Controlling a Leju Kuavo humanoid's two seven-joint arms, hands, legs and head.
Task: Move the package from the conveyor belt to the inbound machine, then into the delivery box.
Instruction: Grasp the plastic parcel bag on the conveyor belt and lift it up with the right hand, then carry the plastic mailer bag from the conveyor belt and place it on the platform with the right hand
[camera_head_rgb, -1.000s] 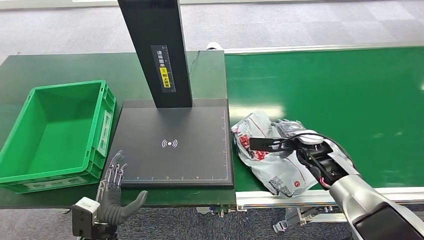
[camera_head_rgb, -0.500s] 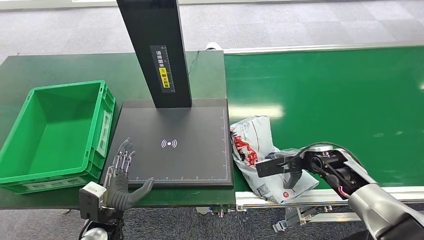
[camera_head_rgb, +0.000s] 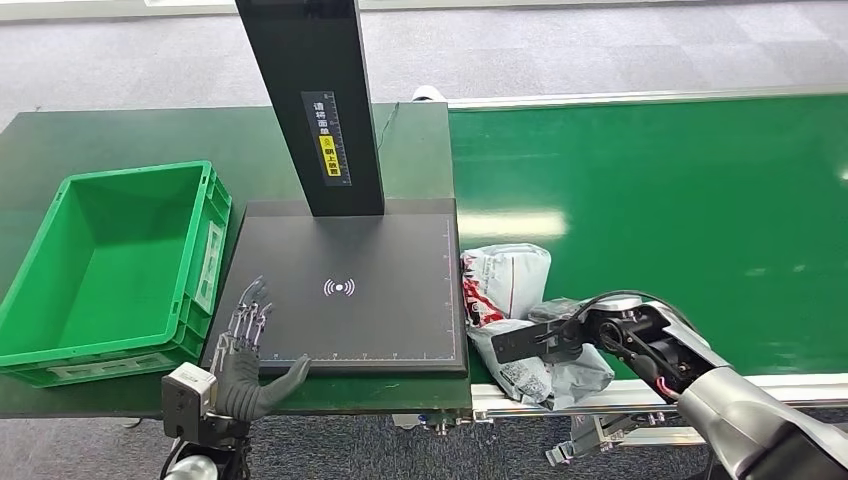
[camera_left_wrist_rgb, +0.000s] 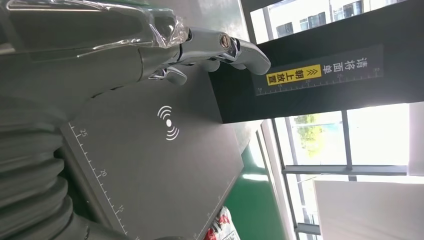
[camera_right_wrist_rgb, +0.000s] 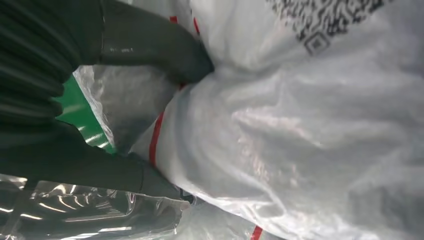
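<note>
The package (camera_head_rgb: 512, 276), a crumpled white plastic mailer with red print, lies on the green conveyor belt (camera_head_rgb: 680, 200) against the right edge of the inbound machine's black plate (camera_head_rgb: 350, 250). My right hand (camera_head_rgb: 556, 340) grips its near end, which is bunched up at the belt's front edge. In the right wrist view the thumb (camera_right_wrist_rgb: 165, 50) and fingers dig into the package (camera_right_wrist_rgb: 300, 125). My left hand (camera_head_rgb: 245, 350) hovers open at the plate's front left corner, fingers (camera_left_wrist_rgb: 220, 47) spread and holding nothing. The green delivery box (camera_head_rgb: 205, 260) stands left of the plate.
The machine's black column (camera_head_rgb: 315, 100) rises from the back of the plate and carries a yellow label (camera_left_wrist_rgb: 295, 75). A metal rail (camera_head_rgb: 600, 395) borders the belt's front edge. Grey carpet lies beyond the table.
My right hand has pulled toward the belt's front edge and the plate, crumpling the package under it. The left hand rose a little to the plate's corner.
</note>
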